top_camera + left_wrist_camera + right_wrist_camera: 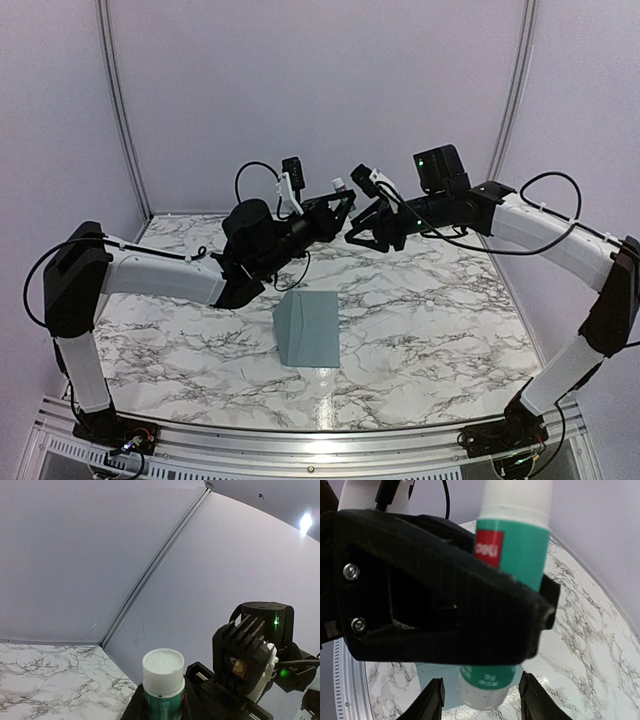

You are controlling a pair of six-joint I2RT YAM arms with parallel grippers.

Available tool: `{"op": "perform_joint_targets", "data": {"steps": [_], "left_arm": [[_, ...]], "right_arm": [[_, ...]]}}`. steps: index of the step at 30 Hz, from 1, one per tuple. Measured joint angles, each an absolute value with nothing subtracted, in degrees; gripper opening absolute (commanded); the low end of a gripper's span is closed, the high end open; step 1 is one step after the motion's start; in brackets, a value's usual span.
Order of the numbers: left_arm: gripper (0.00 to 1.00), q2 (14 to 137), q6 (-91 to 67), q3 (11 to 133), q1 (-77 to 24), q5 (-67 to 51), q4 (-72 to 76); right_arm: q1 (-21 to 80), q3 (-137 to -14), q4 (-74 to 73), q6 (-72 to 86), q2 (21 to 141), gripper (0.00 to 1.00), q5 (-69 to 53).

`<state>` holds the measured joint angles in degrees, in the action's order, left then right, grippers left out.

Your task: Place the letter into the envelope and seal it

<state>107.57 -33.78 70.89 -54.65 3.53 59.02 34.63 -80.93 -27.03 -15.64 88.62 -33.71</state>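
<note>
The left gripper (343, 206) clamps a green glue stick (163, 681), raised above the marble table (430, 300). The blue-grey envelope (309, 328) lies flat below, nearer. The right gripper (481, 702) has its jaws apart around one end of the stick. Closing off-centre could twist it loose and drop it.

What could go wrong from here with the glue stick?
1. The left gripper holds the glue stick in the air, and the right gripper stands open around its lower end. Releasing before the right closes would likely drop it.
2. The grippers sit close together and may collide.
</note>
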Motion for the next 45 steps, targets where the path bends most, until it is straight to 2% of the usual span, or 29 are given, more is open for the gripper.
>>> {"op": "perform_joint_targets", "data": {"steps": [19, 28, 34, 42, 45], "left_arm": [[0.0, 107.6, -35.6, 70.5, -54.7, 2.8, 60.2], [0.0, 107.8, -35.8, 70.5, -54.7, 2.8, 60.3], [0.0, 107.9, -36.1, 70.5, -54.7, 2.9, 60.3], [0.0, 108.0, -36.8, 70.5, -54.6, 2.9, 60.3], [0.0, 108.0, -37.1, 70.5, -54.6, 2.9, 60.3]], "right_arm": [[34.6, -81.7, -25.3, -14.6, 88.6, 0.37, -32.8], [34.6, -81.7, -24.9, -14.6, 88.6, 0.38, -32.8], [34.6, -81.7, -24.8, -14.8, 88.4, 0.25, -32.8], [34.7, -81.7, -24.8, -14.8, 88.1, 0.29, -33.0], [34.7, -81.7, -24.6, -14.8, 88.1, 0.24, -33.1]]}}
